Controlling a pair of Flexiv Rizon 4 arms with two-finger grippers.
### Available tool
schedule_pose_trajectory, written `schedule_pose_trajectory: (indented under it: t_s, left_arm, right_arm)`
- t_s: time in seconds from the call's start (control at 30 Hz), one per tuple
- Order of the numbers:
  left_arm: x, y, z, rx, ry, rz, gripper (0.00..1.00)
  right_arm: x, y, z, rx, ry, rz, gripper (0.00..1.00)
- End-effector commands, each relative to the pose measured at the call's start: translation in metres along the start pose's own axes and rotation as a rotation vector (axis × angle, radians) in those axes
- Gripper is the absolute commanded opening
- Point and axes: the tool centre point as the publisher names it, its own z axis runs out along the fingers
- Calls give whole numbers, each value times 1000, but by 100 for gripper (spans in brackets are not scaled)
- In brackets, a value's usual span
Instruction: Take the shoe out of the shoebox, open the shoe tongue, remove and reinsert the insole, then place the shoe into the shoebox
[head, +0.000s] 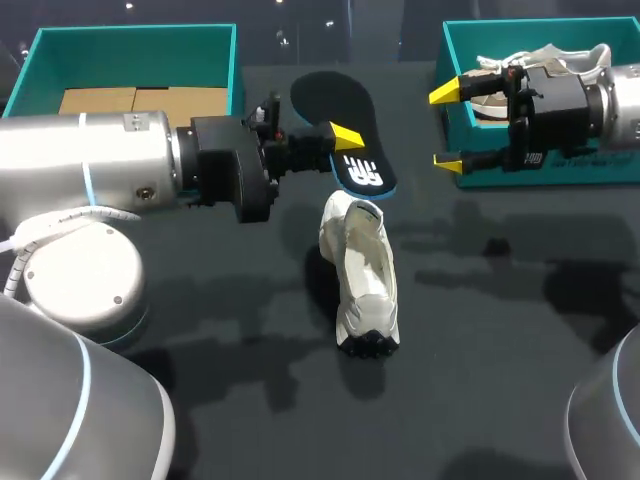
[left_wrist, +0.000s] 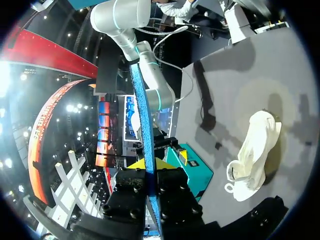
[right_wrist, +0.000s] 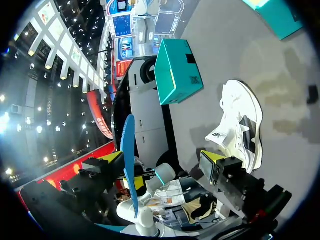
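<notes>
A white shoe (head: 362, 275) (left_wrist: 255, 150) lies on the dark table, toe toward the front edge, also seen beside my left gripper and ahead of my right one (right_wrist: 240, 125). My left gripper (head: 340, 145) hangs above the table behind the shoe, shut on a black insole (head: 335, 105) with a blue edge. In the left wrist view the insole (left_wrist: 145, 115) stands edge-on between the two fingers of that gripper (left_wrist: 150, 164). My right gripper (head: 447, 126) is open over the left wall of the teal shoebox (head: 520, 178) and holds nothing; its fingers (right_wrist: 161, 157) face the insole (right_wrist: 129, 160).
Another white shoe (head: 540, 60) lies in the right shoebox. A second teal box (head: 130, 45) with cardboard inside stands at the back left. The dark table around the shoe is bare.
</notes>
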Motion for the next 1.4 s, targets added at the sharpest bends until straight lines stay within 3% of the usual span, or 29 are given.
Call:
schedule_pose_trajectory:
  t_s: [0.03,0.37,0.67,1.07,1.4]
  left_arm:
    - [9,0,4,0,-35,31,0]
    - [33,12,20,-2,-143,94,0]
    - [38,24,27,-11,-130,104,0]
    - [47,24,34,18,-64,98,0]
    - [52,18,41,46,-33,119,0]
  right_arm:
    - [8,3,13,-27,-4,-31,100]
    - [10,0,42,5,-15,-145,100]
    - [5,-10,51,19,29,-221,100]
    - [1,-19,60,16,47,-258,100]
    - [-1,-19,65,28,42,-254,68]
